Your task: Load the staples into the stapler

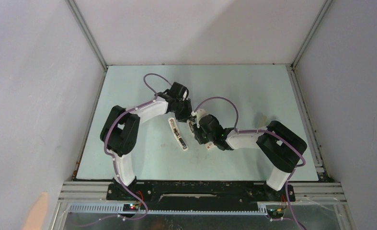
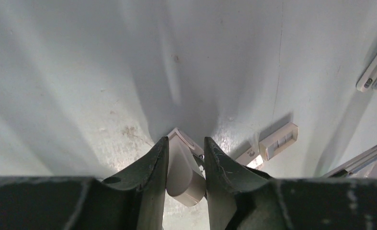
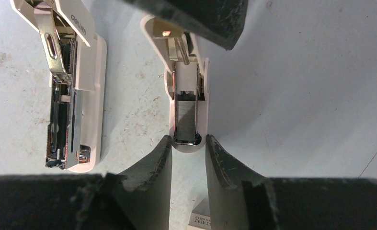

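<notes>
Right wrist view: the staples (image 3: 186, 120) are seen as a grey metal strip seated in the channel of the open stapler (image 3: 182, 76), which is stretched lengthwise over the pale tabletop (image 3: 296, 96). The printed white staples box (image 3: 201, 222) is cut off by the lower edge, just below the stapler's near end. That end is flanked by the parted fingers of the right gripper (image 3: 186, 140); whether it is pinched cannot be told. A rounded beige part of the stapler is clamped between the fingers of the left gripper (image 2: 186, 141). A second stapler (image 3: 74, 96), also opened, is laid just beside the first, at the left of that view.
</notes>
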You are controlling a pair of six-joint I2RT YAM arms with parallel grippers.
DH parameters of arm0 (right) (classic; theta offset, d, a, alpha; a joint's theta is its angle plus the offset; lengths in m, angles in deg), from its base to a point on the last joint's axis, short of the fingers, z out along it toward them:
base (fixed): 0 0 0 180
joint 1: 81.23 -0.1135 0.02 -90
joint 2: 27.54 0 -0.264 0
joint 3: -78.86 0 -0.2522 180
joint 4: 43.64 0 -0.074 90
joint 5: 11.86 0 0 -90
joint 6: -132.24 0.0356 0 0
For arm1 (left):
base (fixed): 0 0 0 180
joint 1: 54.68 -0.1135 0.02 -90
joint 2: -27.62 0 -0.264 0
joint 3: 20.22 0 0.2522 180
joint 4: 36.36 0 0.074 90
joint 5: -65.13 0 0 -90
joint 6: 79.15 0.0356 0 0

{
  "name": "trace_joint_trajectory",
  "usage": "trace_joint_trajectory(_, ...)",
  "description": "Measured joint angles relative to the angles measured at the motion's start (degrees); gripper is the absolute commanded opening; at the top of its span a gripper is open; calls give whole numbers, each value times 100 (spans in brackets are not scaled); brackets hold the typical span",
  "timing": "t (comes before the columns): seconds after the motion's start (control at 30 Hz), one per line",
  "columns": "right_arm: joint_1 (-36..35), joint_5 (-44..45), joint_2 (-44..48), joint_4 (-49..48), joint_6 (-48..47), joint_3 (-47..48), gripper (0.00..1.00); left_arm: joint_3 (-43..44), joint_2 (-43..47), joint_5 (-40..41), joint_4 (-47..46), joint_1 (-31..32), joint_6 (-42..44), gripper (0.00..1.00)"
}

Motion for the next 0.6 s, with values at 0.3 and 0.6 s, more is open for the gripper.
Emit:
trace_joint_trajectory(0.3,-13,52,28,-2,42,-24,9,-501,507,-109,-352,144,-157,35)
trace_joint_trajectory(0.6,15,153,35,-2,133,-39,14,-890,769,-162,-579,306,-448,36)
